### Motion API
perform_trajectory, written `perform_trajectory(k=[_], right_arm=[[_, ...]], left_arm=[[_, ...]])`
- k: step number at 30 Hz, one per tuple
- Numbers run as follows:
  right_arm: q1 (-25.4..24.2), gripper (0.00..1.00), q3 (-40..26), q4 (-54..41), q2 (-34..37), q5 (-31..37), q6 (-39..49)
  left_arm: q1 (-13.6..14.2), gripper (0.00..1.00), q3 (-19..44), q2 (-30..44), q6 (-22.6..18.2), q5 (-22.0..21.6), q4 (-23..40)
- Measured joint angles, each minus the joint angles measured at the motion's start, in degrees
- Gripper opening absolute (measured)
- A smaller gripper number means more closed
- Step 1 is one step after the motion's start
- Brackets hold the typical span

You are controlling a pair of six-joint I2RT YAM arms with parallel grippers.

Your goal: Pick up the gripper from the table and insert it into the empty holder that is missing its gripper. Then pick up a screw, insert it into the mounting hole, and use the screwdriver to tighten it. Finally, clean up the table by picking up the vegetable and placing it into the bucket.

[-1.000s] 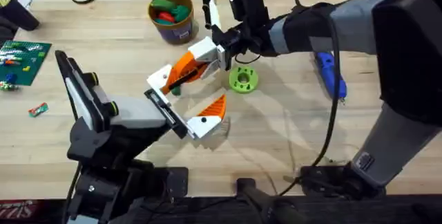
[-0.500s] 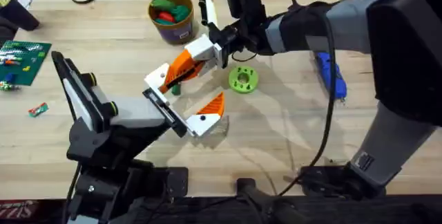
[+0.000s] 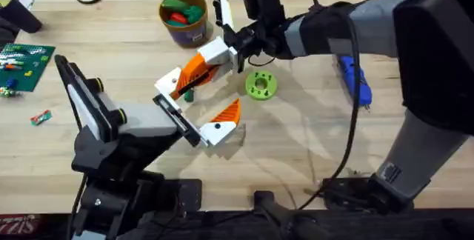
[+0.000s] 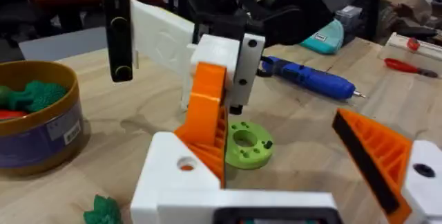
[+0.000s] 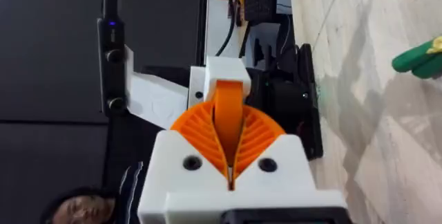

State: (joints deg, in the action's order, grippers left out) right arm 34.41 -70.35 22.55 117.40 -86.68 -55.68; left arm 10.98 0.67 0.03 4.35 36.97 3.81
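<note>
Seating the orange finger in its bracket looks like the step in hand, and it calls for slow, straight travel along the bar. At the lower left of the overhead frame the left gripper [image 3: 198, 125] carries the holder [image 3: 176, 115], a flat black bar; one short orange finger [image 3: 228, 112] sits at its lower end, while the bracket at the upper end takes the new part. I cannot tell how wide its own jaws stand, since the bar's fittings are what shows.

Just above, at centre frame, the gripper [image 3: 198, 70], the long orange wedge with its white base, hangs clear of the table [image 3: 311, 151]; its tip meets the bar's upper bracket. The right gripper [image 3: 238, 50] is clamped on that orange wedge. Keep the wedge in line with the bracket; a tilt would likely jam it, so the left arm should hold steady.

A lime-green disc [image 3: 261, 85] lies right of the joint. A small green piece [image 3: 188, 96] lies by the bar. Farther right lies the screwdriver [image 3: 354, 78]. At the upper centre-left stands the bucket [image 3: 185, 31], with green and red items inside.
</note>
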Motion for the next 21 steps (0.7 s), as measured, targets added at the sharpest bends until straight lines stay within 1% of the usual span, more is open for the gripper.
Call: perform_trajectory(k=[21], right_arm=[[0.2,0.007,0.0,0.1,0.0,1.2,0.4]], left_arm=[[0.0,0.987,0.0,0.0,0.1,-0.6,0.0]])
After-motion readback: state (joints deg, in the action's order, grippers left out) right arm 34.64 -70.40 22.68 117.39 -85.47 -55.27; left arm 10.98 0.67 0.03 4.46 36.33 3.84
